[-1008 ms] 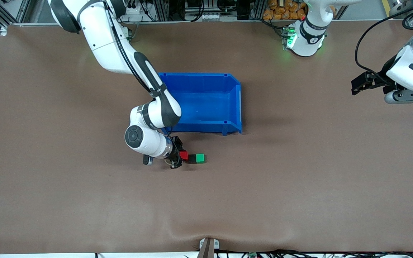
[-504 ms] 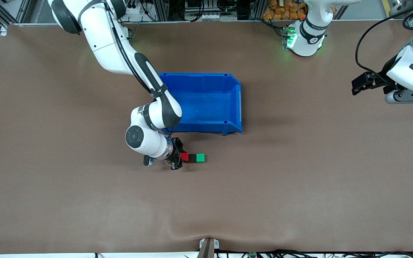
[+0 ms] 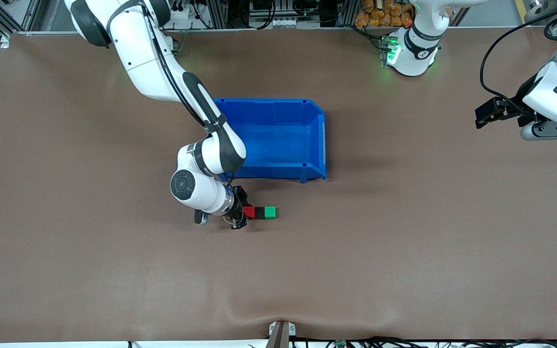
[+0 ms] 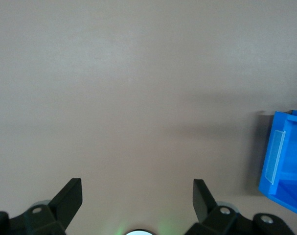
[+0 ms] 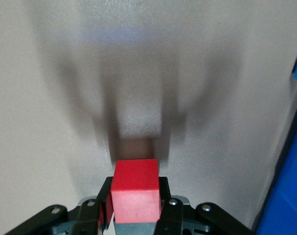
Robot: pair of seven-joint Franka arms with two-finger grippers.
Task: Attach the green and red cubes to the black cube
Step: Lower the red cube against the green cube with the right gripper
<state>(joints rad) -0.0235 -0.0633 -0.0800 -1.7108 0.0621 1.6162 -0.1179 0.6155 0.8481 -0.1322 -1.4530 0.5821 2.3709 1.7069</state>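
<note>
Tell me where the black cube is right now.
In the front view the black cube sits on the table, sandwiched between the red cube, held in the right gripper, and the green cube, nearer the camera than the blue bin.

Both my arms are glossy white with rounded shells and dark grey-black bands at the joints. My right arm (image 3: 162, 77) carries a black cable along its forearm and a round dark cap on its wrist. My left arm (image 3: 556, 92) trails a looping black cable; its base (image 3: 411, 50) glows green. My fingers (image 4: 70, 198) are matte black, with small screws.
</note>
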